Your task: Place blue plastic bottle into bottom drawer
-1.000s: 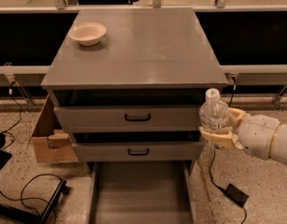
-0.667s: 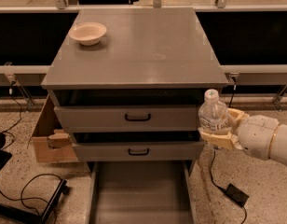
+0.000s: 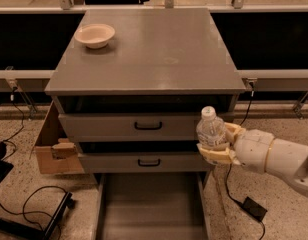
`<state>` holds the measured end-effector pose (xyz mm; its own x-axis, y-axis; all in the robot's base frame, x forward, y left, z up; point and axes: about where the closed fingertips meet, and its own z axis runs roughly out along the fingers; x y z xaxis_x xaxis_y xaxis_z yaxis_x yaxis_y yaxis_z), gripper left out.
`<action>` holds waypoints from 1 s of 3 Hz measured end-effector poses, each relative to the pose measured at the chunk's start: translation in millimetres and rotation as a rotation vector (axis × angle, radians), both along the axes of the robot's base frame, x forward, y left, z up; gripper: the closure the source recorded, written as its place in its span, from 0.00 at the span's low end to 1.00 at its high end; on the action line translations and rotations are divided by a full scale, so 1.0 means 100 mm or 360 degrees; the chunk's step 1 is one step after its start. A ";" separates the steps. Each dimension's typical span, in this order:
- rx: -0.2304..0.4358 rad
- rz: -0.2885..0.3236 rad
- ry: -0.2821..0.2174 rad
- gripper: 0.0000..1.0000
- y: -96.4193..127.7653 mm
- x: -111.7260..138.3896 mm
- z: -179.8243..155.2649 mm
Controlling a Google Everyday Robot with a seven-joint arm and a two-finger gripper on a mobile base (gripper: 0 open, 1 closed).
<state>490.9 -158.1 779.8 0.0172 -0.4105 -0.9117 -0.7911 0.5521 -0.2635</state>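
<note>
The blue plastic bottle (image 3: pixel 210 128), clear with a white cap, stands upright in my gripper (image 3: pixel 216 143), which is shut on it. The gripper reaches in from the right on a white arm and holds the bottle in front of the cabinet's right edge, level with the two upper drawers. The bottom drawer (image 3: pixel 150 209) is pulled out wide below, a shallow grey tray with nothing in it. The bottle is above and to the right of the drawer's right wall.
A beige bowl (image 3: pixel 94 35) sits on the grey cabinet top (image 3: pixel 154 49). The upper drawers with black handles (image 3: pixel 148 126) are closed. A cardboard box (image 3: pixel 51 149) stands at the left. Cables and a black adapter (image 3: pixel 254 209) lie on the floor.
</note>
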 end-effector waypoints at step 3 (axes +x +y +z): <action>0.0225 0.0166 -0.0049 1.00 0.42 0.41 -2.07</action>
